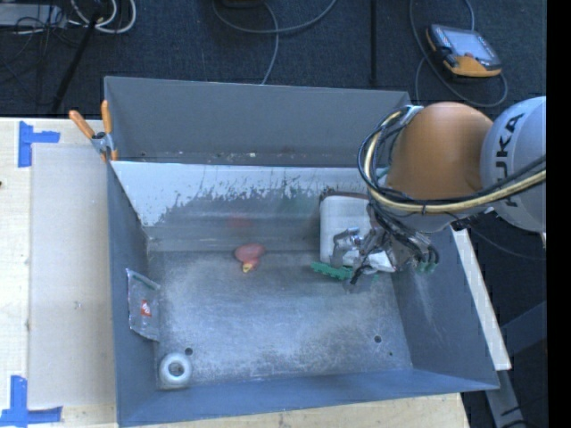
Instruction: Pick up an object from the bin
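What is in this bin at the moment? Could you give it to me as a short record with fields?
container: grey metal bin
arm: reaches in from the right, end effector low near the bin's right wall
nearest things: green flat plastic piece just left of it; white boxy block behind it
back middle: small pink lump
left side: clear plastic packet
front left corner: white ring-shaped roll
anything held: cannot tell
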Robot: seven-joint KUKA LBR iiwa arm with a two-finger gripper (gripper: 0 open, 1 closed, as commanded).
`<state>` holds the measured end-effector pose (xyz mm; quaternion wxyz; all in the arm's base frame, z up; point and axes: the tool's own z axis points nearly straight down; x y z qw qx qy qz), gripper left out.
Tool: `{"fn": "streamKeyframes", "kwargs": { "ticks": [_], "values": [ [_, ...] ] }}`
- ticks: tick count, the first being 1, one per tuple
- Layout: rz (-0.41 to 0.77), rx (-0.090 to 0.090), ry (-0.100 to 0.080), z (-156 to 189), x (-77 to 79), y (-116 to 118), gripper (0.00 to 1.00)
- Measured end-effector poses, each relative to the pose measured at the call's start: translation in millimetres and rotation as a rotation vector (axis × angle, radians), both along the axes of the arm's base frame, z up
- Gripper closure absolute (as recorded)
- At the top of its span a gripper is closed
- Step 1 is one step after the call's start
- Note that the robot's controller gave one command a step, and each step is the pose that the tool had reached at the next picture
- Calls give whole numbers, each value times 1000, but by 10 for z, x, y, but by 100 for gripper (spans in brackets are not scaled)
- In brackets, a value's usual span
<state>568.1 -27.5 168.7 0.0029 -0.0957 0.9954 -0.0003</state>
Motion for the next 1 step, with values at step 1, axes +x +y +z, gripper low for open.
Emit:
{"fn": "streamKeyframes", "kwargs": {
  "ticks": [1],
  "values": [
    [29, 0, -1, 454, 26, 9, 100]
  ]
}}
